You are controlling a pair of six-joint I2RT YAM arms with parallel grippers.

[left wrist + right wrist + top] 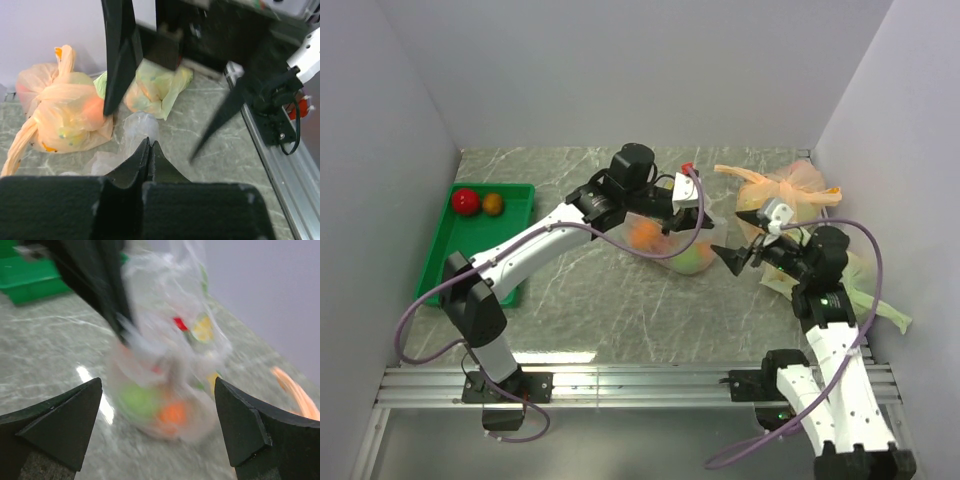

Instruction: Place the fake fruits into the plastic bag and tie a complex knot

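Two fruits sit outside the bag: a red ball [466, 201] and an orange ball [493, 204] in the green tray [435, 250], upper left of the top view. At least two more, one orange [645, 235] and one light green [692, 260], show through the clear bag [670, 245] at centre frame on the counter [620, 310].

Left gripper [149, 147]: clenched, apparently pinching a fold of plastic near the bag's top. Right gripper [157, 384]: released, fingers spread wide, facing the bag with nothing between them.

Step, as judged: gathering the bag's top for the knot, though loading looks unfinished.

Next move calls for the right gripper to close on loose plastic opposite the left pinch, clear of the fruits.

Room: open counter lies below the bag, toward the metal rail [640, 380]. The right side is tight, with an orange-tinted bag [785, 195], a pale green bag [870, 285] and the side wall [910, 150] all near the right arm.
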